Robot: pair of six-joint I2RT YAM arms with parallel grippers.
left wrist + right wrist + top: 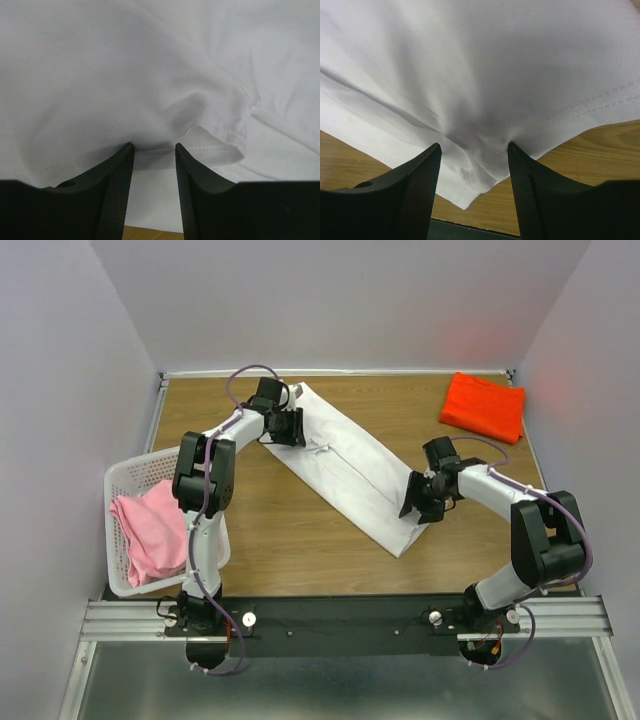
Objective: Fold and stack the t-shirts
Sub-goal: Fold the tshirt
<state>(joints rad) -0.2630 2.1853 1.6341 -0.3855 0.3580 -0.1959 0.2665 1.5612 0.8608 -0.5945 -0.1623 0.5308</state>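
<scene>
At opposite ends of the white t-shirt (350, 475), left jaws and right jaws — half-spread — touch cloth.

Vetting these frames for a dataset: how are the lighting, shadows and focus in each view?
Top external: even light, sharp, the bright orange-red folded t-shirt tinting the right wall red. Left wrist: the plain white cloth t-shirt is nearly featureless, softly shaded in its creases. Right wrist: weave and stitching crisp, no glare.
</scene>
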